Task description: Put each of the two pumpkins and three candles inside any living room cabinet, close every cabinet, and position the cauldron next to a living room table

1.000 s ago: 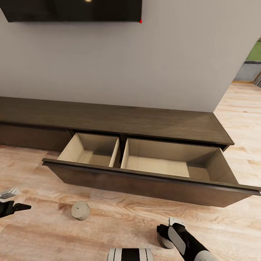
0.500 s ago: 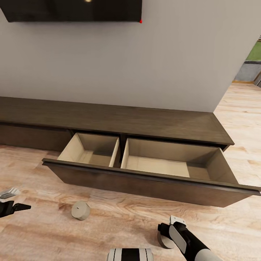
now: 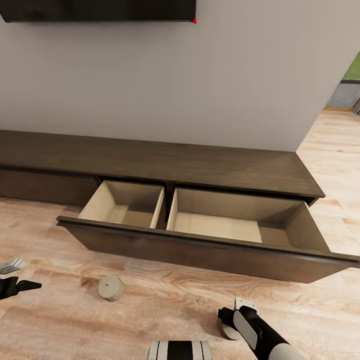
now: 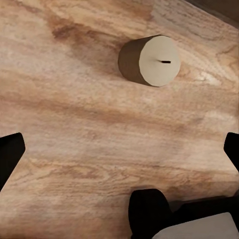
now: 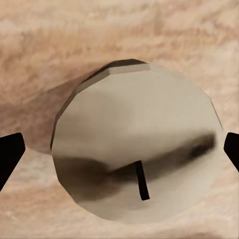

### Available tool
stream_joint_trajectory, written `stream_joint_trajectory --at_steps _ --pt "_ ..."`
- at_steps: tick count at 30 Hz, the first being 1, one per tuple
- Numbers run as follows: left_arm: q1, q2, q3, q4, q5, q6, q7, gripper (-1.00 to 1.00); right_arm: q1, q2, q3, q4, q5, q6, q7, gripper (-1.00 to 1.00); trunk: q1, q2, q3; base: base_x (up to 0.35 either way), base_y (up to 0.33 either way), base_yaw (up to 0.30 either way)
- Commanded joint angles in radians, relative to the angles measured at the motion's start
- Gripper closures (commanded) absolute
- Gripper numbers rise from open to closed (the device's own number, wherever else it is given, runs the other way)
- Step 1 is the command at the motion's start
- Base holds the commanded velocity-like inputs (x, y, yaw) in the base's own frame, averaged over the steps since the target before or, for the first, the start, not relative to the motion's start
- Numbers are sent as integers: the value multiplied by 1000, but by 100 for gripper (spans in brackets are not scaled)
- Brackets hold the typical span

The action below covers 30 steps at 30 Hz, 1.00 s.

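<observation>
The dark brown cabinet (image 3: 210, 172) runs along the wall with one wide drawer (image 3: 200, 250) pulled out; both of its pale compartments hold nothing. One candle (image 3: 111, 288) lies on the wood floor in front of the drawer, and in the left wrist view this candle (image 4: 149, 60) is some way ahead of my open left gripper (image 4: 119, 154). That gripper (image 3: 20, 275) hangs low at the far left. My right gripper (image 3: 231, 320) hovers open directly over a second candle (image 3: 226, 332), which sits between its spread fingertips (image 5: 10, 154) as a large pale cylinder (image 5: 134, 149). The pumpkins, cauldron and table are out of view.
The open drawer front (image 3: 320, 265) juts out over the floor toward me. A dark TV (image 3: 100, 10) hangs on the grey wall above the cabinet. Wood floor (image 3: 330, 165) stretches past the cabinet's right end toward a doorway.
My right gripper has dropped slightly closer to the candle beneath it. The head view has shifted a little. The left gripper and the other candle have stayed put.
</observation>
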State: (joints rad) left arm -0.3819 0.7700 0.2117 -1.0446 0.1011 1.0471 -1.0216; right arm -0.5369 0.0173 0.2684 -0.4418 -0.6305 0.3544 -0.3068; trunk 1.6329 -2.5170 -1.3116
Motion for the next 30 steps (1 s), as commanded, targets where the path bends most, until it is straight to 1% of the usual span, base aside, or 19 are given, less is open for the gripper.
stream_joint_trajectory --at_steps 1,7,10,17,30 --pt "0 0 0 0 0 0 0 -100 0 0 0 0 0 0 0 -100 0 0 0 0 0 0" --pt "0 0 0 0 0 0 0 -100 0 0 0 0 0 0 0 -100 0 0 0 0 0 0" --pt "0 0 0 0 1 0 0 -100 0 0 0 0 0 0 0 -100 1 -1 -12 0 0 0" --pt "0 0 0 0 1 0 0 -100 0 0 -1 1 -1 -19 0 -100 1 -1 -12 0 0 0" --pt "0 0 0 0 1 0 0 -100 0 0 0 2 -1 -25 -4 -100 1 -1 -12 0 0 0"
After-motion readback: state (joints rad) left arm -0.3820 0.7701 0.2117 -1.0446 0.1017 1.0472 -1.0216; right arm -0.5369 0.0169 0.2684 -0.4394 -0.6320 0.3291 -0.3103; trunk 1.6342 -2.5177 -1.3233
